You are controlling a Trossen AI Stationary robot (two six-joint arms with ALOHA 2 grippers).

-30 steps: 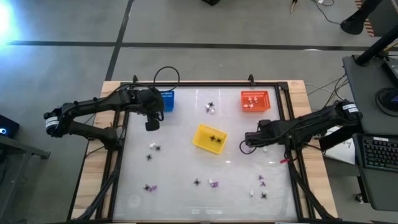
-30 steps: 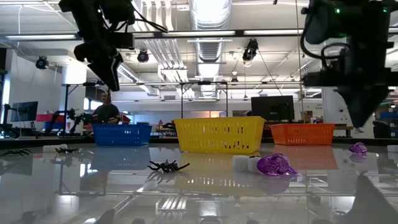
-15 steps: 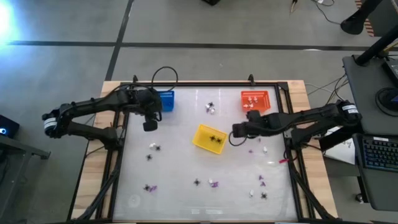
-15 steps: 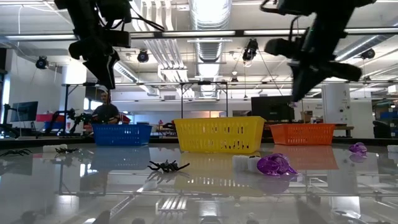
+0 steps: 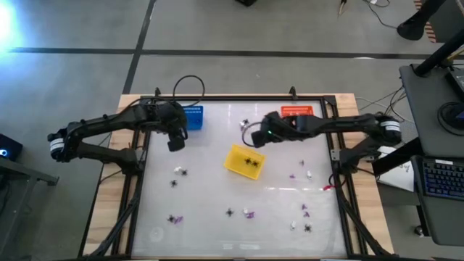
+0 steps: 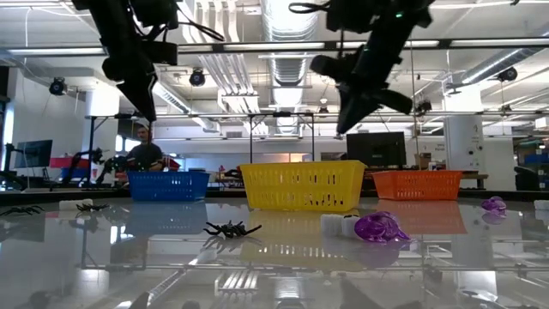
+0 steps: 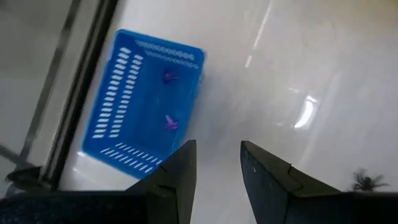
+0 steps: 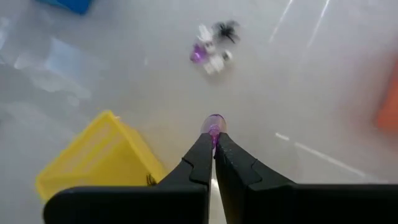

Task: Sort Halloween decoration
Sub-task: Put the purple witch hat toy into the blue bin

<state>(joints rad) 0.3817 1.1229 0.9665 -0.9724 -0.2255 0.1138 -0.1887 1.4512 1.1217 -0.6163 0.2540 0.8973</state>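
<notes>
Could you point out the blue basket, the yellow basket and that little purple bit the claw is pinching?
Blue basket (image 7: 118, 106): left wrist view, on its slotted floor.
Yellow basket (image 5: 237, 157): high view, on its bare floor.
Purple bit (image 8: 213, 124): right wrist view, on the part sticking out past the fingertips.

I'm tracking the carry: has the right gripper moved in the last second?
Yes. In the high view the right gripper, shut on a purple piece, has swung left from below the orange basket to just above the yellow basket.
</notes>
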